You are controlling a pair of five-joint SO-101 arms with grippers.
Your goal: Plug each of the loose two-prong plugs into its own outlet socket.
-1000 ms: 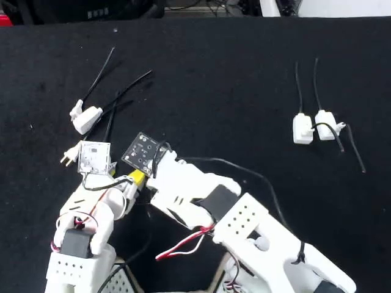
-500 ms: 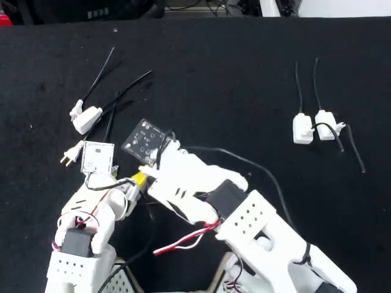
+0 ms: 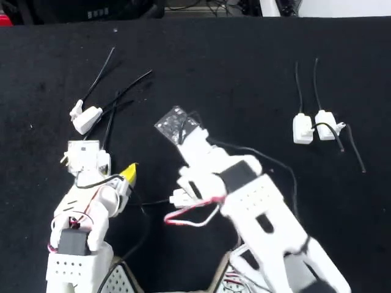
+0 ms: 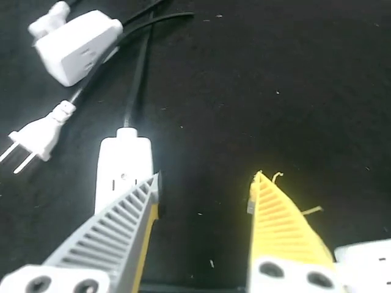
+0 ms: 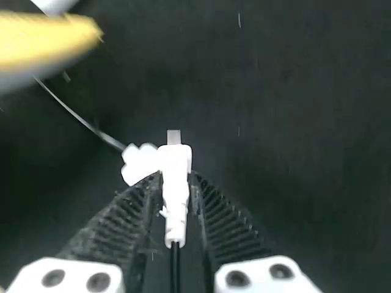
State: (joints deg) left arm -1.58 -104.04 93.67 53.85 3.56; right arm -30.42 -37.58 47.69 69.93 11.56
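Seemingly partway through: the right tool (image 5: 175,178) clamps 1 plug (image 5: 174,159), not yet inserted, while the left tool (image 4: 206,178), fingers spread, hovers over a socket (image 4: 122,168) beside another loose plug (image 4: 38,134).

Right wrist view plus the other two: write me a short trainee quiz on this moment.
1. True or false: the right claw is shut on a two-prong plug.
2. The left claw is: A) open, B) shut on a cord, C) shut on a prong.
3. Fill in: the loose plug lying beside the outlet socket near the left claw shows ___ prongs.
Key: 1 true; 2 A; 3 two.
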